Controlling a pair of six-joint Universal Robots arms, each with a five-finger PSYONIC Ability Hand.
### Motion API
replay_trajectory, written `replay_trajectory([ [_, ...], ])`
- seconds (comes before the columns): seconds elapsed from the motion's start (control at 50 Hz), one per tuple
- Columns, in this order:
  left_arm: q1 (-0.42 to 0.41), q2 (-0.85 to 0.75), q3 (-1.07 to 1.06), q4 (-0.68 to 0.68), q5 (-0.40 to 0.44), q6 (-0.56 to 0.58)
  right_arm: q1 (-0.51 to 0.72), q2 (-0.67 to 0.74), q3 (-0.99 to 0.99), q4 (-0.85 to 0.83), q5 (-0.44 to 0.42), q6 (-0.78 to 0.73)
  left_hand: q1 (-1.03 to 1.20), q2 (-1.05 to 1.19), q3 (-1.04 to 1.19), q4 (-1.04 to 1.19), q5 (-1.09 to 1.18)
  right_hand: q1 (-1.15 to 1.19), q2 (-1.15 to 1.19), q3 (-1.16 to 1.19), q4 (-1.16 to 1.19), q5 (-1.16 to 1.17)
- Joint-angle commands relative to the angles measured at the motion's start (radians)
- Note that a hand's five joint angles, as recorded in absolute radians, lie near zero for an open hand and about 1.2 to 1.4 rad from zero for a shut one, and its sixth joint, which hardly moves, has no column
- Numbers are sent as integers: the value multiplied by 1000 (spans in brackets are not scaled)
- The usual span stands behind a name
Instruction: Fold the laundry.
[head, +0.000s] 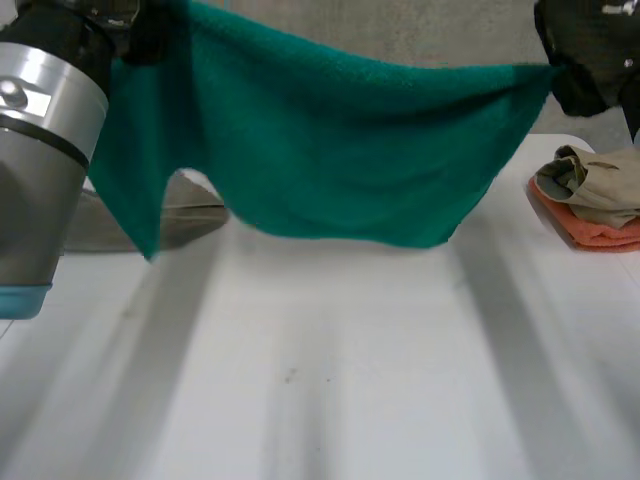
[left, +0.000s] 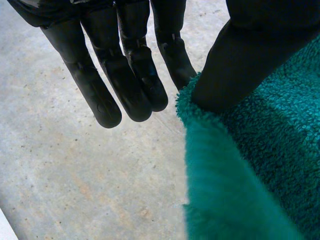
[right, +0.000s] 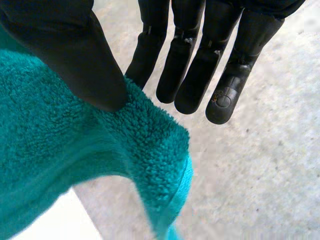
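- The left arm (head: 40, 150), a grey joint with a light-blue cap at its lower end, rises at the near left, and the left hand (head: 150, 30) is held high above the white table (head: 350, 380).
- In the left wrist view the left hand (left: 125, 65) points its fingers outwards and slightly up, with concrete behind them. Its thumb presses one upper corner of the green terry towel (left: 265, 150) against the nearest finger, so the corner is pinched.
- Below the left hand a flat khaki garment (head: 190, 215) lies on the table, partly hidden behind the towel's hanging corner.
- The green terry towel (head: 330, 150) hangs spread between the two hands. Its top edge sags in the middle and its lower edge is clear of the table.
- The right hand (head: 590, 60) is held high at the towel's other upper corner.
- In the right wrist view the right hand (right: 200, 50) also has straight fingers pointing outwards, nearly level. Its thumb clamps the towel's corner against the nearest finger, and the cloth falls away under the thumb.
- Below the right hand, at the table's edge, a crumpled beige garment (head: 595, 185) lies on top of an orange cloth (head: 590, 235).
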Motion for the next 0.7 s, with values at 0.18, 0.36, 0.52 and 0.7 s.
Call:
replay_trajectory([
  [0.18,-5,-257,-44,-60,17,6,5,182,-28,135,4,-138,259,199,204,196,249,411,220,215,209,254],
  [0.36,-93,-298,-150,-184,-26,-1,45,297,-8,65,15,-133,259,199,204,196,249,411,220,215,209,254],
  [0.52,-209,-93,-407,-404,-49,-9,46,280,38,71,14,-132,259,199,204,196,249,411,220,215,209,254],
  [0.7,-252,9,-417,-422,-52,2,63,219,101,68,1,-129,-764,-825,-819,-828,-775,411,220,215,209,254],
])
